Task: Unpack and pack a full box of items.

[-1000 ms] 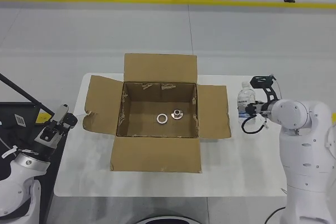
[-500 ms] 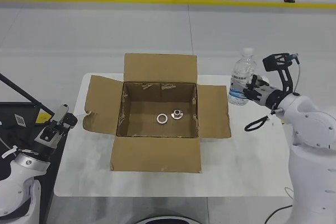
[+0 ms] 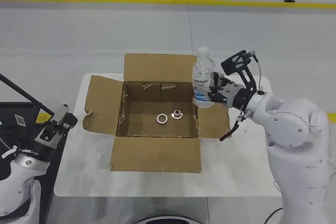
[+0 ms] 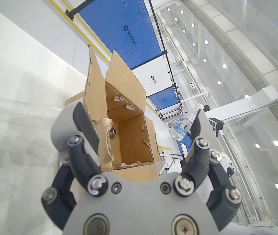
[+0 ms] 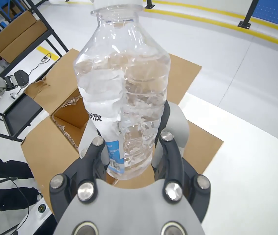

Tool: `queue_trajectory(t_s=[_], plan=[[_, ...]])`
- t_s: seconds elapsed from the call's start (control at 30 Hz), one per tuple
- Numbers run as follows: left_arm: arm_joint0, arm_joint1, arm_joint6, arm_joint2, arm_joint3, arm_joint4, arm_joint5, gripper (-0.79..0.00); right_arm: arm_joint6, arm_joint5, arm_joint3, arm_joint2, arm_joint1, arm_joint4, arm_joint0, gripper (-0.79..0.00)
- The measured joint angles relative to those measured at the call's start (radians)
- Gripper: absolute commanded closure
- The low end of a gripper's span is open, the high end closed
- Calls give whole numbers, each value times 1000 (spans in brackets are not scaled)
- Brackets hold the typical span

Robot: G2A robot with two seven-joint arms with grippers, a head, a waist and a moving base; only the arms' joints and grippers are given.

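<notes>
The white tabletop (image 3: pixel 84 173) carries an open brown cardboard box (image 3: pixel 157 154) with all four flaps spread outward. On its floor lie a flat silver metal ring (image 3: pixel 162 118) and, just beside it, a small silver metal fitting (image 3: pixel 177 114). By the tabletop's left edge, near the left flap, the left pincer (image 3: pixel 69 117) hangs with jaws apart, holding nothing. Farther back, the right pincer (image 3: pixel 214 92) grips a clear plastic water bottle with a white cap (image 3: pixel 202 75) low on its body, upright above the box's right-hand rim.
</notes>
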Motion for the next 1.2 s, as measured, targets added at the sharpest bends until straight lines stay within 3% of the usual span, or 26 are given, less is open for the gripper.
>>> queue_trajectory(t_s=[0.43,1.2], plan=[[0,0,0,0,0,0,0,-785,5,-200,373,-447,-69,-34,274,0],[0,0,0,0,0,0,0,-785,5,-200,371,-443,-69,-35,274,0]])
